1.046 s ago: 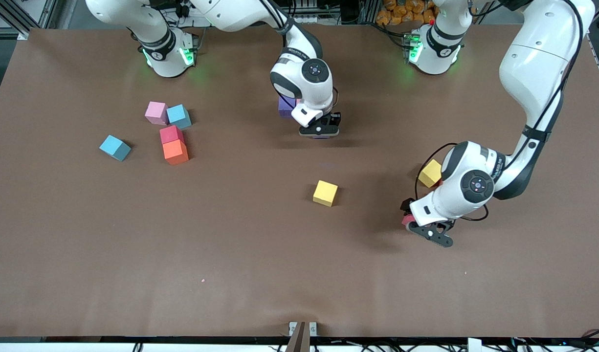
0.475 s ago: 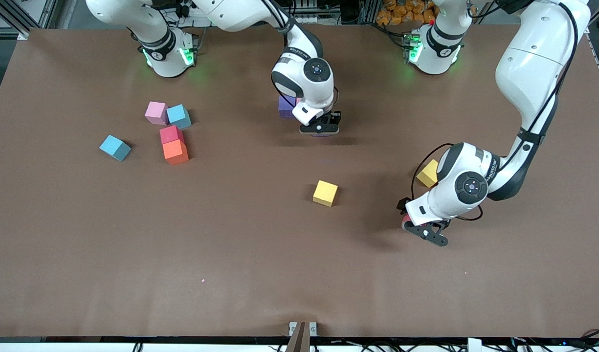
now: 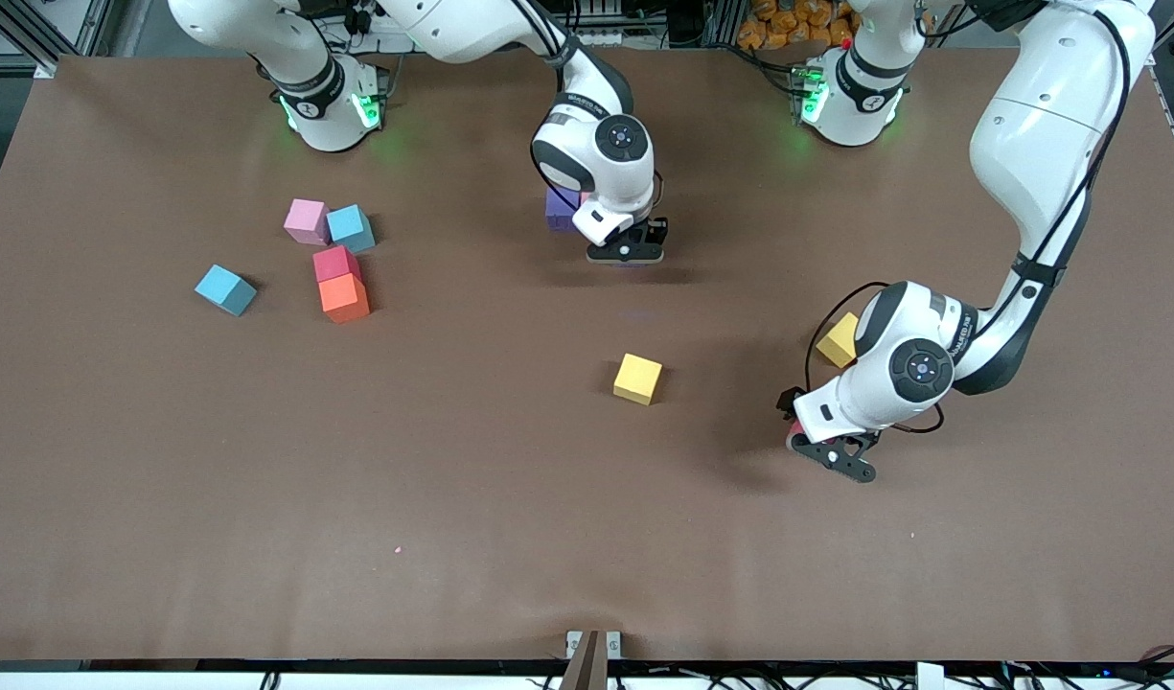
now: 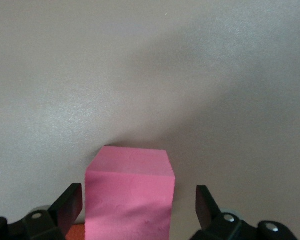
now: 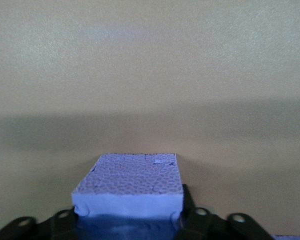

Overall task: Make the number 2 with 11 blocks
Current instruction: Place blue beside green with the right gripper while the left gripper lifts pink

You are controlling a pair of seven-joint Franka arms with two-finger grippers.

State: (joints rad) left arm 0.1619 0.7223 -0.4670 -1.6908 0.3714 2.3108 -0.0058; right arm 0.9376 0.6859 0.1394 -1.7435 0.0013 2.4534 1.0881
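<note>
Brown table: scattered blocks toward right arm's end, yellow block mid-table.

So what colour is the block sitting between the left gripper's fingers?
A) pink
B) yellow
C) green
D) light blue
A: the left wrist view shows a pink block on the table between the open fingers of the left gripper, with a gap on each side.
</note>
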